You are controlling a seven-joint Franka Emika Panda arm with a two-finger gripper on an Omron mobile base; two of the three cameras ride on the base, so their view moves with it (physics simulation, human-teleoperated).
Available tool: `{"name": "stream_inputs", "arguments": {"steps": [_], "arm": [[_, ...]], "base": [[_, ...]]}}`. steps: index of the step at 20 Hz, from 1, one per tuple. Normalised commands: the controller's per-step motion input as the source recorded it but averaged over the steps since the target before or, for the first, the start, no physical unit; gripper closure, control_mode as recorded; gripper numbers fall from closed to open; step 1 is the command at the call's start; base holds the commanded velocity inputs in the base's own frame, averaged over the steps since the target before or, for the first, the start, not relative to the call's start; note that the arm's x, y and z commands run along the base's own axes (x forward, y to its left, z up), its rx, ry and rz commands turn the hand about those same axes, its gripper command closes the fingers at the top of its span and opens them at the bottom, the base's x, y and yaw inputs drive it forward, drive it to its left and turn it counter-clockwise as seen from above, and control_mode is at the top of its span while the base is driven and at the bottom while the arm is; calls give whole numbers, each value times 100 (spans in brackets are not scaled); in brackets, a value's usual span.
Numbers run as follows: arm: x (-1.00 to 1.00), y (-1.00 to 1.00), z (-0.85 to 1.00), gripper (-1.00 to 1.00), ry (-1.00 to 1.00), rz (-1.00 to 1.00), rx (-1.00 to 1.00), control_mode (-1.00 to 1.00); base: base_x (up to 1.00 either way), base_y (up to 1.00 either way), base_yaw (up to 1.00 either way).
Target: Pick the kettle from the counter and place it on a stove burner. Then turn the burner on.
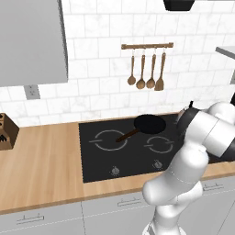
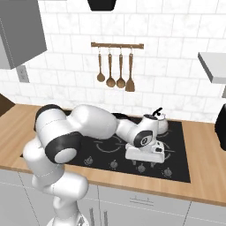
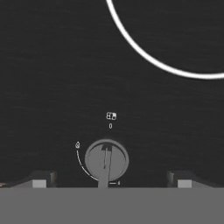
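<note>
Kettle (image 2: 160, 122): seen standing upright on the black glass cooktop (image 2: 185, 154) at its rear right, with the black arched handle and lid knob rising above the silver body; in the left base view it (image 1: 185, 113) is largely hidden behind the arm.
Burner under kettle: cannot be told, since the ring is covered by the kettle and the arm.
Jaws (image 3: 109, 179): set apart and holding nothing, one dark fingertip (image 3: 41, 178) seen to each side of a round grey knob (image 3: 106, 159), neither touching it.
Gripper (image 2: 148, 152): held low over the front row of knobs, just in front of the kettle, pointed down at the glass.
Knob: its pointer bar is seen lying towards the bottom of the hand view, with a small "0" mark printed above it and an arc scale around its left side.
Ring: part of a bright ring outline (image 3: 144, 57) is seen beyond the knob.
Frying pan (image 1: 149, 123): rests on the rear middle of the cooktop, handle reaching to the front left.
Surface (image 1: 41, 160): light wood, framing the cooktop on both sides.
Wall: four wooden utensils (image 1: 146, 73) hang from a rail.
</note>
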Motion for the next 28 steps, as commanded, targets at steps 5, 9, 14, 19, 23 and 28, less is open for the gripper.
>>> {"name": "stream_inputs", "arguments": {"steps": [5,9,14,19,23,28], "arm": [[-5,1,-2,-100,0,0,0,-100],[0,12,0,-100,-3,0,0,-100],[0,5,-6,-100,-1,0,0,-100],[0,3,-23,-100,0,0,0,-100],[0,0,-18,-100,0,0,0,-100],[0,0,-12,-100,-2,0,0,-100]], "base": [[0,0,0],[0,0,0],[0,0,0],[0,0,0],[0,0,0],[0,0,0]]}}
